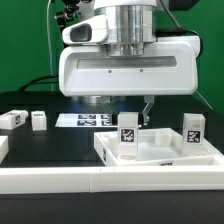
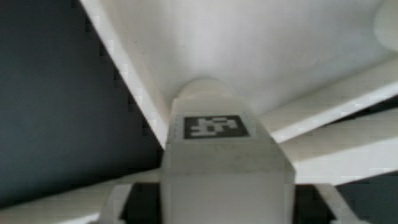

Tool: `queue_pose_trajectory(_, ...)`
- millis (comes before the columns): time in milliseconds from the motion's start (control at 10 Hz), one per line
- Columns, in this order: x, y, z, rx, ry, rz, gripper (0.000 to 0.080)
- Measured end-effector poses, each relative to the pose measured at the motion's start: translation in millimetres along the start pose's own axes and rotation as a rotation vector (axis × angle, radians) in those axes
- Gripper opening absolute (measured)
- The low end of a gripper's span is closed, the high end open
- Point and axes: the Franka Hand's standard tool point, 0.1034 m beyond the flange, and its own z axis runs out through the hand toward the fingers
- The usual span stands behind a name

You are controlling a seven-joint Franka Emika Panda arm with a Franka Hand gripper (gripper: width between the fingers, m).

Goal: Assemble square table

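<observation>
The white square tabletop (image 1: 160, 152) lies tray-like at the exterior view's right. Two white tagged legs stand upright in it, one at its near left corner (image 1: 128, 135) and one at the right (image 1: 193, 128). Two more legs (image 1: 14, 119) (image 1: 38, 119) lie loose at the exterior view's left. My gripper (image 1: 124, 104) hangs just above the near-left leg with its fingers closed on it. In the wrist view that leg (image 2: 217, 140) runs up between my fingers (image 2: 134, 195), over the tabletop (image 2: 285, 50). The gripper (image 2: 217, 205) is closed on the leg.
The marker board (image 1: 85, 120) lies flat behind the gripper. A long white rail (image 1: 90, 182) runs along the front of the black work surface. A green wall stands at the back.
</observation>
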Motion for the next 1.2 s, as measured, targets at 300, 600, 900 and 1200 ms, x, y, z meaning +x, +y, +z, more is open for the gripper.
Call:
queue_pose_trajectory(300, 0.7, -0.3, 0.4, -0.002, 0.010, 0.264, 0.0293)
queue_pose_trajectory(600, 1.0, -0.3, 1.0, 0.005, 0.023, 0.560, 0.0293)
queue_pose_trajectory(900, 1.2, 0.5, 1.4, 0.008, 0.025, 0.791, 0.0293)
queue_pose_trajectory(1200, 1.5, 0.3, 1.6, 0.012, 0.021, 0.835, 0.0293)
